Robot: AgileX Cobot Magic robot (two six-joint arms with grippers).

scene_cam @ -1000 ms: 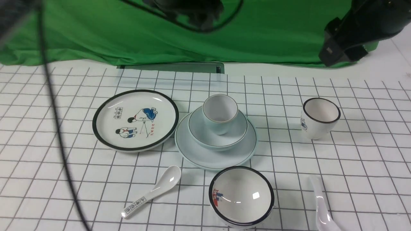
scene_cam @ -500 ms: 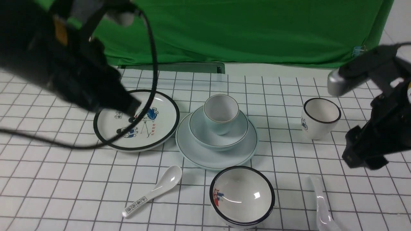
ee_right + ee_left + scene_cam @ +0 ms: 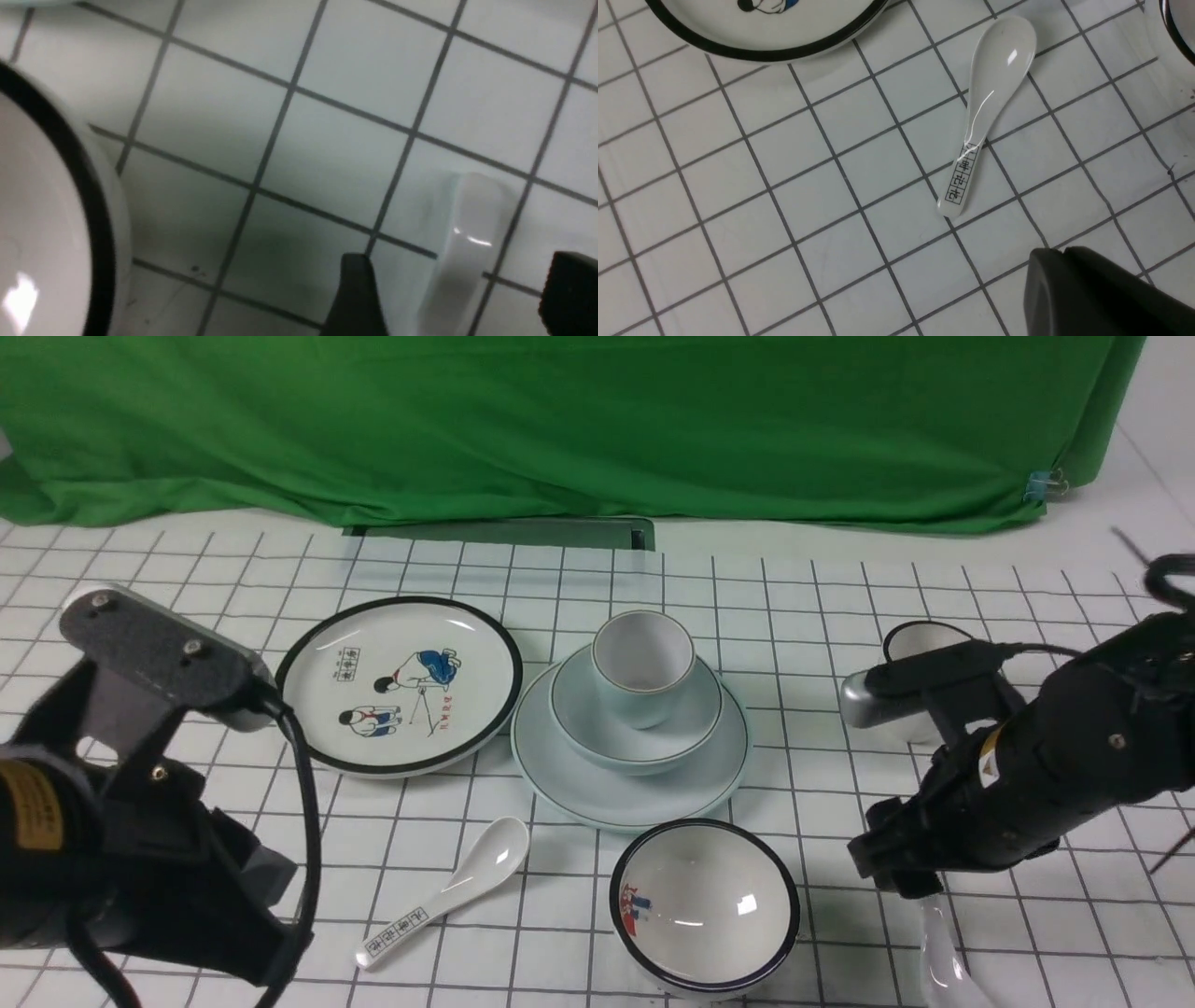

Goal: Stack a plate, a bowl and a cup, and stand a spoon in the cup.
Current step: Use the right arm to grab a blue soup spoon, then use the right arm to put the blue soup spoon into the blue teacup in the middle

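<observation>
1. The plate (image 3: 597, 793), bowl (image 3: 597, 733) and cup (image 3: 644, 695) stand stacked mid-tabletop (image 3: 803, 597). By my judgement only the spoon remains.
2. The spoon (image 3: 941, 957) lies flat at the near right of the tabletop, beside the black-rimmed bowl (image 3: 705, 905). Its long axis runs away from the robot, with the handle end far and the scoop end near, partly cut off by the frame.
3. The right gripper (image 3: 461, 255) hangs directly over the handle end. Its jaws are apart, one on each side, set across the long axis. I see no contact.
4. The left gripper (image 3: 1062, 254) is closed on nothing near the printed spoon (image 3: 990, 107), so the right arm is clearly nearer.
5. Likely next: lower and close across the handle. It looks glossy and may slip. The cup lies left of and beyond this gripper.
</observation>
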